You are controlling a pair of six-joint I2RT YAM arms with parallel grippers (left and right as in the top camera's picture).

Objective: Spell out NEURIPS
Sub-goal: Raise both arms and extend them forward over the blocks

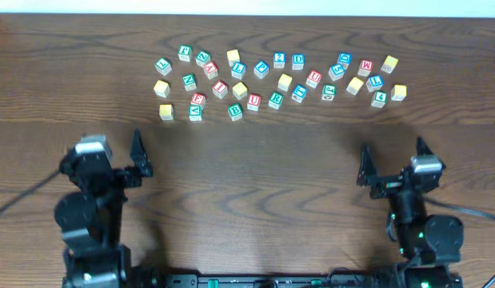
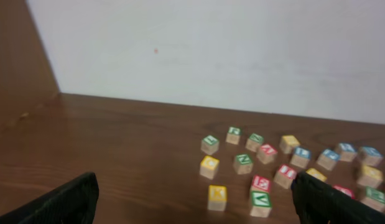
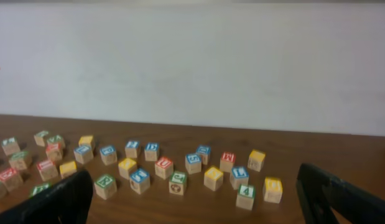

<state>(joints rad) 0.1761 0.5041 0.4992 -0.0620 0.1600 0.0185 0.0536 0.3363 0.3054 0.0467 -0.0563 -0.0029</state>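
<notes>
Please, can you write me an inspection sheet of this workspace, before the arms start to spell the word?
Surface: brown wooden table, no spill or damage seen.
Job's things: letter cubes scattered in a loose band at the far side, not lined up into a word.
Clutter: spare cubes mixed among them, such as the green 4 cube near the right end.
Grippers: left gripper and right gripper both open, empty, short of the cubes.
Cables: left cable and right cable lie beside the arms, away from the cubes.
Surroundings: plain pale wall behind the table.
</notes>
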